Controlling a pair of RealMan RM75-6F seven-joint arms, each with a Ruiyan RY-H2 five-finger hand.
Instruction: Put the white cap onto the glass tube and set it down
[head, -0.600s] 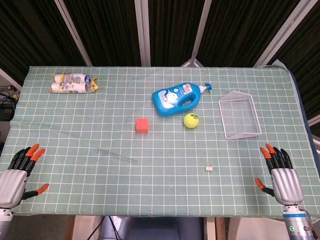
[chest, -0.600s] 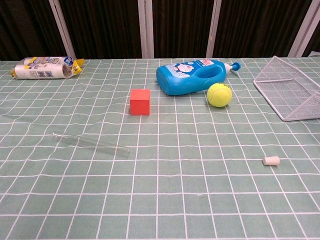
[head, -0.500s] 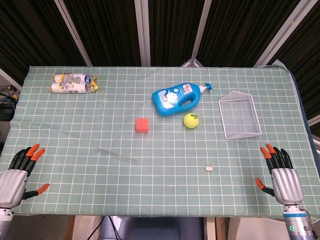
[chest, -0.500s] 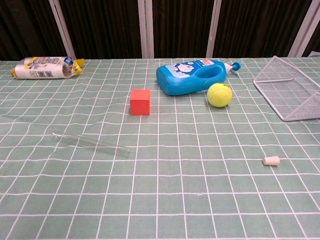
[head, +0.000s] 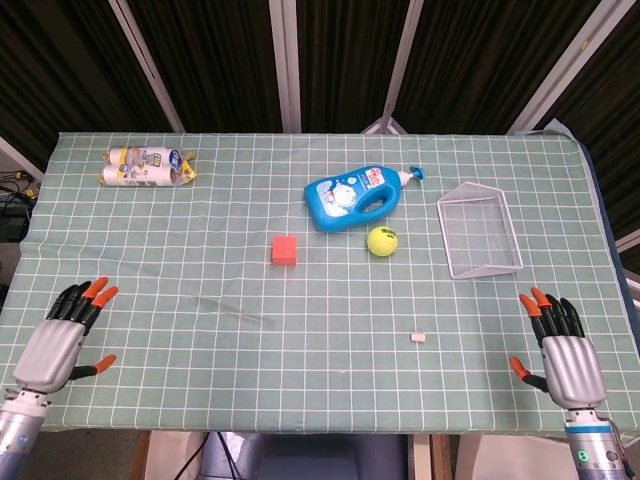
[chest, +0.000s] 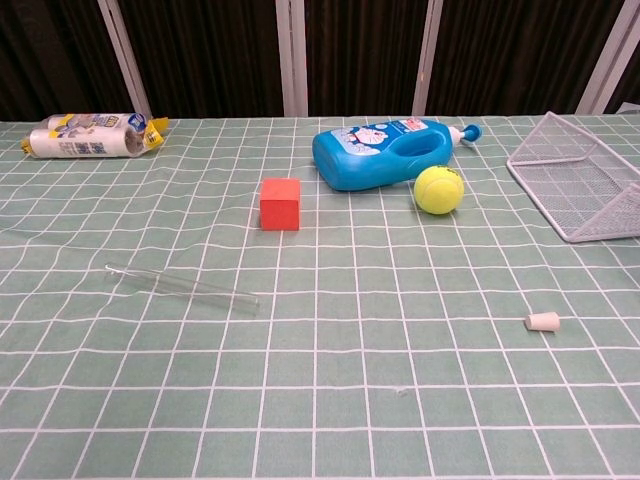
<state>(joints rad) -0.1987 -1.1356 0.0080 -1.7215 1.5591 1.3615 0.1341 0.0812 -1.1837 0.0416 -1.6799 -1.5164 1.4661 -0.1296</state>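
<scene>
The glass tube (head: 233, 311) (chest: 182, 288) lies flat on the green checked cloth, left of centre, slanting down to the right. The small white cap (head: 419, 339) (chest: 542, 321) lies on its side toward the front right, far from the tube. My left hand (head: 62, 340) hovers at the front left corner, fingers spread and empty, a good way left of the tube. At the front right edge my right hand (head: 562, 352) is open too, right of the cap. Neither hand shows in the chest view.
A red cube (head: 285, 249), a blue detergent bottle (head: 355, 197) and a yellow tennis ball (head: 382, 240) sit mid-table. A wire basket (head: 478, 232) lies at the right. A wrapped packet (head: 148, 165) rests at the far left.
My left hand has moved to the right, further onto the table. The right hand, tube and cap have stayed put.
</scene>
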